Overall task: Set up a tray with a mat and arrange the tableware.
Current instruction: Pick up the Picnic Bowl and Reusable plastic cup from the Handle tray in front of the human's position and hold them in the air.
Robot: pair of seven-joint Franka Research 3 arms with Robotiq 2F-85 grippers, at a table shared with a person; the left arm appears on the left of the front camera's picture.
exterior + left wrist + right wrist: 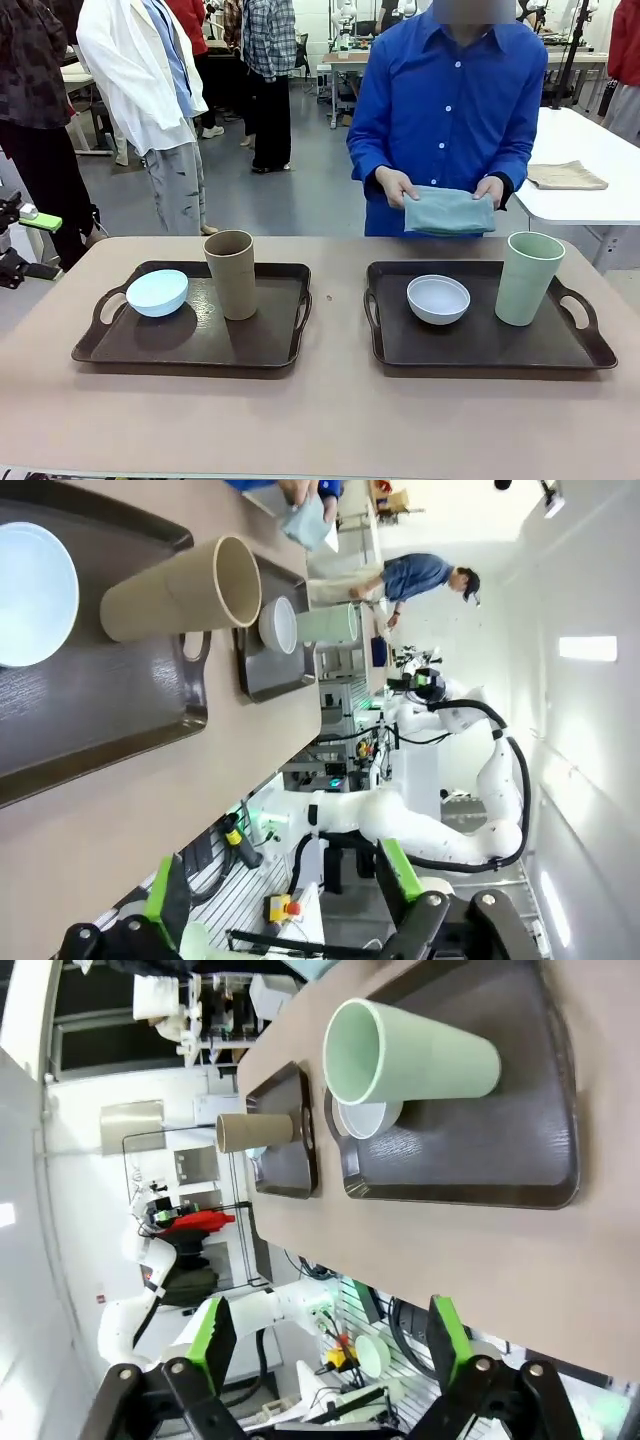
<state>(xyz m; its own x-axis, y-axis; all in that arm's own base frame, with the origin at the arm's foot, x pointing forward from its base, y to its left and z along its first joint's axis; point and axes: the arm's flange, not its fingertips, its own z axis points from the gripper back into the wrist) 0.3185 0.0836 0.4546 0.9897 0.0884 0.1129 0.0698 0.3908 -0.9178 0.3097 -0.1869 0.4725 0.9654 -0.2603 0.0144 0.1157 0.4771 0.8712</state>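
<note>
Front view gives you the layout: two dark handled trays on the desk (320, 420). The left tray (190, 350) carries the light blue bowl (157, 292) with the brown cup (231, 273) upright just beside it. The right tray (480, 345) carries the whitish-grey bowl (438, 298) near its middle and the pale green cup (528, 278) upright at its outer end. Neither tray has a mat under the tableware. Across the desk, the person holds a folded teal cloth (448, 211), probably the mat, in both hands, clear of the desk.

Expect the cups to be light, stiff and smooth-walled. They are tall and handleless, so they tip easily: close around the wall below the middle, or pinch the rim with one finger inside. The bowls are shallow and rounded and would likely slip from a side squeeze, so take them by the rim. The cloth is soft and floppy, so pinch a folded edge and expect it to hang.

Left wrist view and right wrist view both show the jaws spread wide, green pads (165, 900) (212, 1345) well apart, gripping and touching nothing, held back from the desk.
</note>
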